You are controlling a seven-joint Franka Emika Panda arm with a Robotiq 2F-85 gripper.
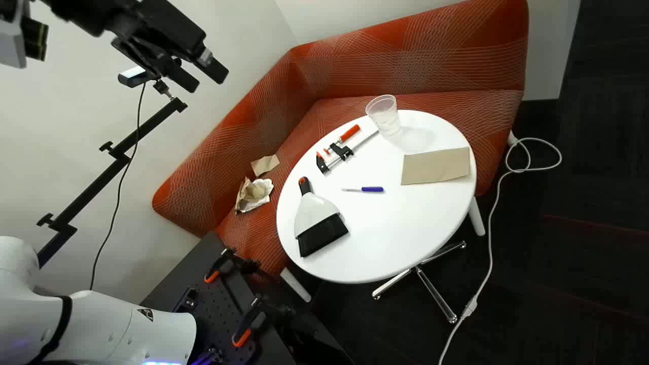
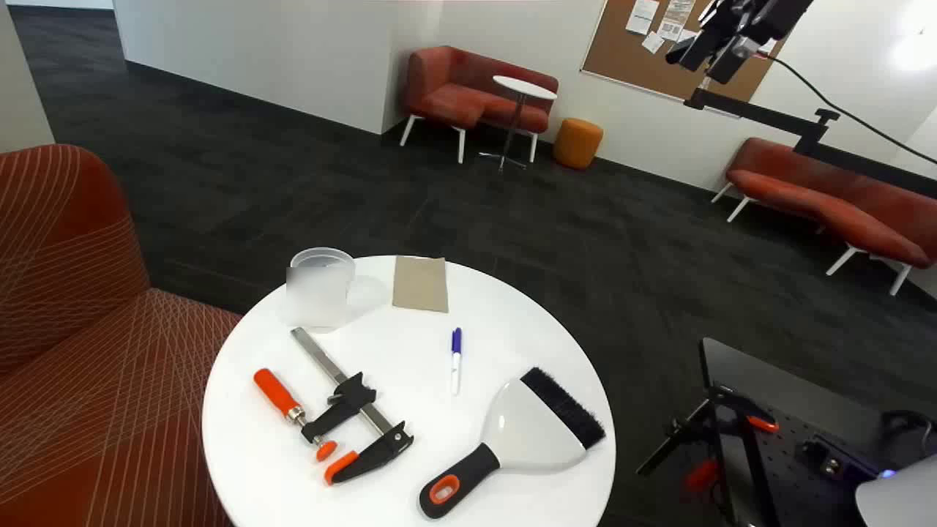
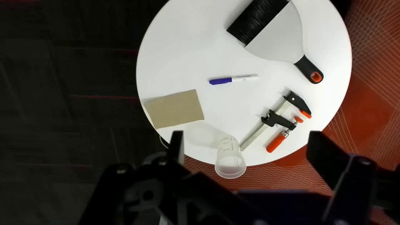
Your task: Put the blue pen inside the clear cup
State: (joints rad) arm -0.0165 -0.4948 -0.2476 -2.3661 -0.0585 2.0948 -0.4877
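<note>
Tabletop (image 1: pixel 390 228), round and white, supports both task items. Gripper (image 3: pixel 246 145) is held high, fingers spread with nothing between, presumably to allow an unhindered approach. Clear plastic cup (image 3: pixel 230 157) stands upright near the edge, mouth up, presumably for insertion from above. Blue-capped pen (image 3: pixel 233 79) lies flat near the middle, touching no other item, which should ease pickup.
</note>
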